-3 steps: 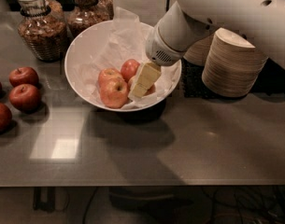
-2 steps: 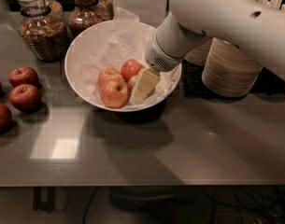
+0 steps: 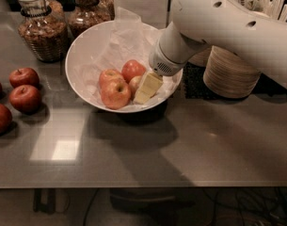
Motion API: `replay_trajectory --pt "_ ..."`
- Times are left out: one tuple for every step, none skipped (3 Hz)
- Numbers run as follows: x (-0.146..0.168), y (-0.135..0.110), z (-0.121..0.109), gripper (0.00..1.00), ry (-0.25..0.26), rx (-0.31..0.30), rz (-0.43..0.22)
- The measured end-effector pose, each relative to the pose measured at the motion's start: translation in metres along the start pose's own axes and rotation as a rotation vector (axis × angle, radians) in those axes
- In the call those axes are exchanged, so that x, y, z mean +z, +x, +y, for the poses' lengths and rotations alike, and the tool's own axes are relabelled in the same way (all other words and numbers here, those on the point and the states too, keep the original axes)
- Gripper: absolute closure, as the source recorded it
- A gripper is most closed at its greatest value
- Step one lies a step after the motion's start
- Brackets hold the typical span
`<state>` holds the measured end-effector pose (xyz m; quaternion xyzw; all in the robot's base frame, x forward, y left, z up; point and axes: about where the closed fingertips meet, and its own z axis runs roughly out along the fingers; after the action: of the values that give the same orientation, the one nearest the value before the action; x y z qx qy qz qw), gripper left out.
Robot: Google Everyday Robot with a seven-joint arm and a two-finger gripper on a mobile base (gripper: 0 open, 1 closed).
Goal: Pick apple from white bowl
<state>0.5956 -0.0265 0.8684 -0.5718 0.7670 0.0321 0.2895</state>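
The white bowl, lined with crinkled white paper, stands at the back middle of the grey table. It holds four apples. Two orange-red ones lie at the front and a redder one behind them. The palest apple sits between them on the right, mostly hidden. My gripper reaches down into the bowl from the right to a cream-coloured block that rests against the pale apple's right side. The big white arm covers the bowl's right rim.
Several dark red apples lie on the table at the left. Two glass jars of granola stand behind the bowl. A stack of beige disposable bowls stands to the right on a black mat. The table's front edge is near.
The gripper has sunk a little lower into the bowl, closer to the cream-coloured block. The bowl and the apples on the table have not moved.
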Motion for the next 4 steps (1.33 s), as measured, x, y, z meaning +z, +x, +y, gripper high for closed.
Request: replay_trajectory --pt "0.0095 0.0044 -0.0011 0.00 -0.028 0.013 -0.001" --pt "0.0095 0.0044 -0.0010 0.19 -0.028 0.013 -0.001" --pt "0.0095 0.0044 -0.0010 0.42 -0.028 0.013 -0.001" --pt "0.0095 0.0044 -0.0010 0.66 -0.028 0.013 -0.001"
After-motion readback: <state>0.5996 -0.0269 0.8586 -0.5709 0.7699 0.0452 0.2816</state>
